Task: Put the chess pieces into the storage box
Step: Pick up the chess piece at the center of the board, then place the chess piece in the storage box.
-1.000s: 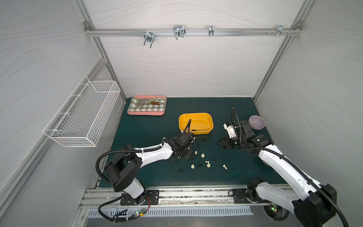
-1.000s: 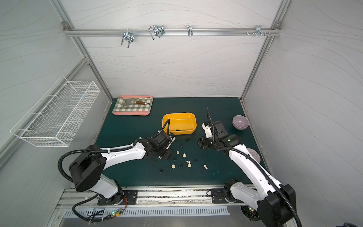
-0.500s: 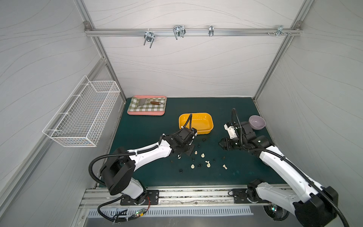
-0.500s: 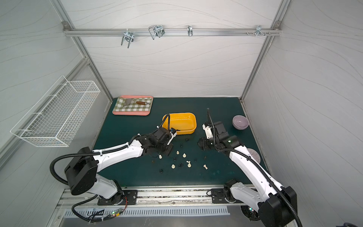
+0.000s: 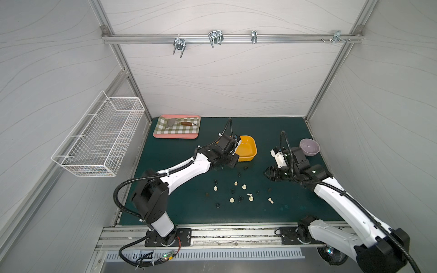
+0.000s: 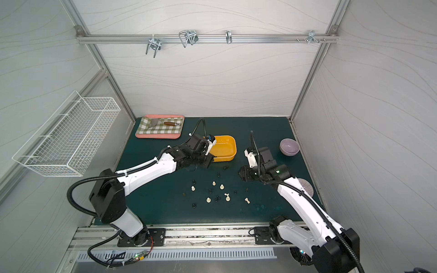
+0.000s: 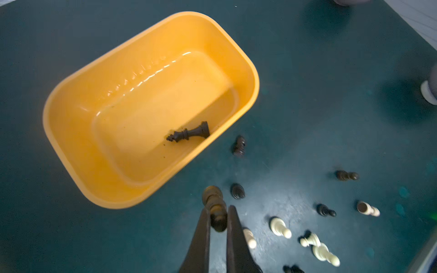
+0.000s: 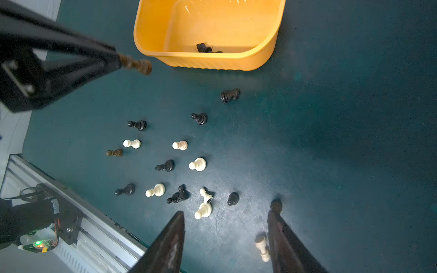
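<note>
Left wrist view: the left pincer (image 7: 217, 219) pinches a brown chess piece (image 7: 212, 201), its long axis pointing ahead at the yellow box (image 7: 78, 94) — rim just beyond the tips; in the right wrist view, the right pincer (image 8: 225, 214), spread and empty, hangs farther off over loose pieces (image 8: 197, 164) on the counter (image 8: 331, 141).

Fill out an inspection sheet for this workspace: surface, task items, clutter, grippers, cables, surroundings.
Surface: dark green mat, scuffed pale in places.
Job's things: yellow storage box holds one black piece lying on its side; the other chess pieces, black, cream and brown, are scattered on the mat, several toppled.
Clutter: checkered tray carrying a wood-handled tool; purple bowl.
Grippers: left gripper shut on a brown piece, just outside the box; right gripper open, holding nothing.
Cables: black hose loops along each arm; wires at the front rail.
Surroundings: wire basket on the wall; hooks overhead.
</note>
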`<action>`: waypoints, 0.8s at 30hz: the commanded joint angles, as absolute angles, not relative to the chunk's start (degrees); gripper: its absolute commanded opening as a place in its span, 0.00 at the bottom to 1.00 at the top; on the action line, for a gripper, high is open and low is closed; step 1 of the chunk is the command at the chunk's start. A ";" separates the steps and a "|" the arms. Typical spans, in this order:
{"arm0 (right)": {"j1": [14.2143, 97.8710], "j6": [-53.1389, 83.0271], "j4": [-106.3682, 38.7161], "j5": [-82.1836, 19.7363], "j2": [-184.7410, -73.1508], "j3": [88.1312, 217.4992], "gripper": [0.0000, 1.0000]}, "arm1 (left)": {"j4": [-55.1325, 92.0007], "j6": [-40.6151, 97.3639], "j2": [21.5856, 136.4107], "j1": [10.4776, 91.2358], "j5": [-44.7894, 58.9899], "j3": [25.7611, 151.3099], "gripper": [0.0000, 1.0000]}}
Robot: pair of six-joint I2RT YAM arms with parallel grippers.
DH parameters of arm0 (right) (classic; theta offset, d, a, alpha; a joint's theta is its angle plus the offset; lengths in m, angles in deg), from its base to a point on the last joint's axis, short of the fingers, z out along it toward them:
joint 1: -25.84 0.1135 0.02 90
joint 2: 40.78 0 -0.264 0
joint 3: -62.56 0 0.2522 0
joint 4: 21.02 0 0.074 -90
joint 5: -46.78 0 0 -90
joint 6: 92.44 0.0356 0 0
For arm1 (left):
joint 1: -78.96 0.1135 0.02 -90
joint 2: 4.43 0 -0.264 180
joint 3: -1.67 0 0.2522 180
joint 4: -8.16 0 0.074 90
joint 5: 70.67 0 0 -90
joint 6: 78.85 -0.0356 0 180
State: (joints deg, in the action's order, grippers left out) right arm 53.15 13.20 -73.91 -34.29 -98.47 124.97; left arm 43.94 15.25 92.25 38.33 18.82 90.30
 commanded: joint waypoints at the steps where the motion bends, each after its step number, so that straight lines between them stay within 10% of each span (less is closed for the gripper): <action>1: 53.52 13.89 -75.56 -33.81 -97.47 124.33 0.57 | 42.64 12.12 96.59 39.72 17.85 97.02 0.04; 24: 56.25 16.52 -78.81 -33.71 -92.41 120.99 0.57 | 41.37 15.11 110.33 42.56 16.62 108.46 0.03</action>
State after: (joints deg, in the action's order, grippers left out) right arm 55.88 15.82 -77.17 -34.16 -93.51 121.34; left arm 43.43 14.90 109.30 42.42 17.24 105.65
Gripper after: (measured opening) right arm 0.574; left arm 0.103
